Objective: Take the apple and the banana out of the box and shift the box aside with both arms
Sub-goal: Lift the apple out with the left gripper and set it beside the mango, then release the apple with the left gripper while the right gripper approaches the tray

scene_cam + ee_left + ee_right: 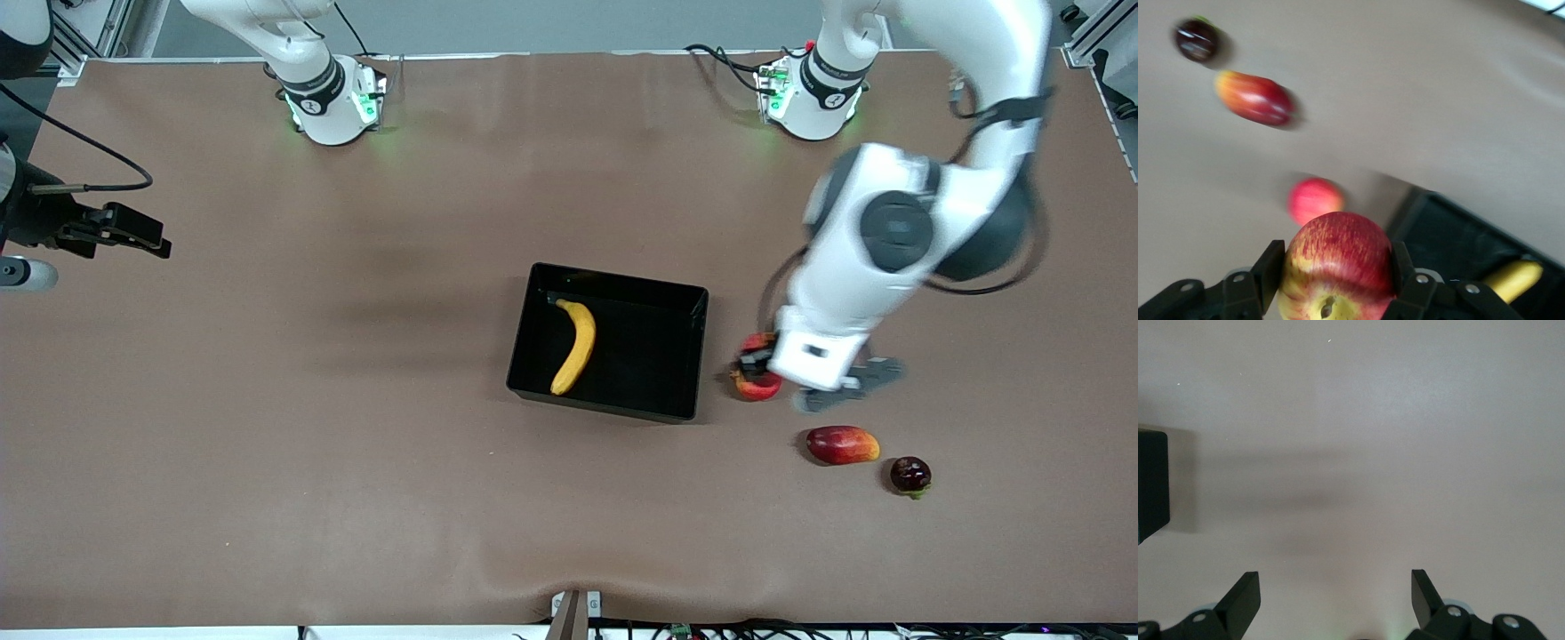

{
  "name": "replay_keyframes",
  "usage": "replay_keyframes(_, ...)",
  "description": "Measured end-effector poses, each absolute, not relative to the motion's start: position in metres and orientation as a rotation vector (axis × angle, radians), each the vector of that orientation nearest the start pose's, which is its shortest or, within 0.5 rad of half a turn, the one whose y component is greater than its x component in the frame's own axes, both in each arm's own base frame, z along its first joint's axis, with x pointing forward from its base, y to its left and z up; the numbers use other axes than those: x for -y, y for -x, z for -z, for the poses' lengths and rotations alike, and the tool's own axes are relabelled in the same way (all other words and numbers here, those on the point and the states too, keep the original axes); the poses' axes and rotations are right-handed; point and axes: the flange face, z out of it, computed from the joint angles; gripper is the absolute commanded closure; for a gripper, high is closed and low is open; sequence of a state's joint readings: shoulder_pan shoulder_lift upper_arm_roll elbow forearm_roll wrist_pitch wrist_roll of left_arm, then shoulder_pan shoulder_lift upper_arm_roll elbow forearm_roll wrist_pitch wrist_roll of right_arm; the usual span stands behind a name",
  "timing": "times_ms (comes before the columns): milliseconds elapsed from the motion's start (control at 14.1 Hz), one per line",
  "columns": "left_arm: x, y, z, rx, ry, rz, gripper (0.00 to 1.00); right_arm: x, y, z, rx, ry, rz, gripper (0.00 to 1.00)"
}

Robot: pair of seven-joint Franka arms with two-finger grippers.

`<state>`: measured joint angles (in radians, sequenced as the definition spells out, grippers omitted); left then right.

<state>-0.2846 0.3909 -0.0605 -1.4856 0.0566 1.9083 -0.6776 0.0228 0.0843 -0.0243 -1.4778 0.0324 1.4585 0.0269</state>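
While clamped between left gripper (pixel 1335 283) fingers (pixel 1269 267), apple (pixel 1335 263), aloft

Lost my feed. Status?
Left end effector shut on streaked red apple beside glossy black tray; right end effector open, waiting. Long yellow banana inside tray.

Left arm (pixel 889 267) blurred, hiding much of apple (pixel 757 384).

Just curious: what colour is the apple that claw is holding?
Red with yellowish streaks, apple in the left gripper; clearest in the left wrist view.
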Motion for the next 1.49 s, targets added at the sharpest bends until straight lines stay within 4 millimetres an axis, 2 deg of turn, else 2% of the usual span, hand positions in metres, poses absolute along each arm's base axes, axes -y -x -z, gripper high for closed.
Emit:
replay_keyframes(71,0.191,-0.647,-0.451,0.464,3.080,0.028,1.00,-0.003,-0.569,-0.611,-0.041,3.108,-0.161,0.00)
replay_keyframes(213,0.128,-0.656,-0.430,0.430,3.065,-0.051,1.00,-0.004,-0.569,-0.611,-0.040,3.108,-0.162,0.00)
replay_keyframes(427,0.031,-0.664,-0.370,0.413,3.056,-0.179,1.00,-0.004,-0.569,-0.611,-0.039,3.108,-0.163,0.00)
replay_keyframes(569,-0.017,-0.663,-0.324,0.409,3.065,-0.196,1.00,-0.004,-0.569,-0.610,-0.039,3.108,-0.165,0.00)
replay_keyframes(640,-0.032,-0.661,-0.304,0.393,3.060,-0.184,1.00,-0.004,-0.570,-0.609,-0.039,3.108,-0.167,0.00)
replay_keyframes(783,-0.046,-0.653,-0.272,0.354,3.036,-0.140,1.00,-0.004,-0.571,-0.606,-0.039,3.108,-0.175,0.00)
replay_keyframes(996,-0.056,-0.645,-0.246,0.304,3.035,-0.105,1.00,-0.004,-0.573,-0.602,-0.039,3.107,-0.188,0.00)
replay_keyframes(1281,-0.081,-0.643,-0.215,0.267,3.052,-0.084,1.00,-0.005,-0.578,-0.594,-0.037,3.107,-0.200,0.00)
replay_keyframes(1352,-0.084,-0.644,-0.212,0.267,3.055,-0.076,0.73,-0.006,-0.581,-0.592,-0.036,3.108,-0.185,0.00)
replay_keyframes(1494,-0.083,-0.644,-0.212,0.265,3.055,-0.076,0.00,-0.008,-0.588,-0.585,-0.030,3.109,-0.165,0.00)
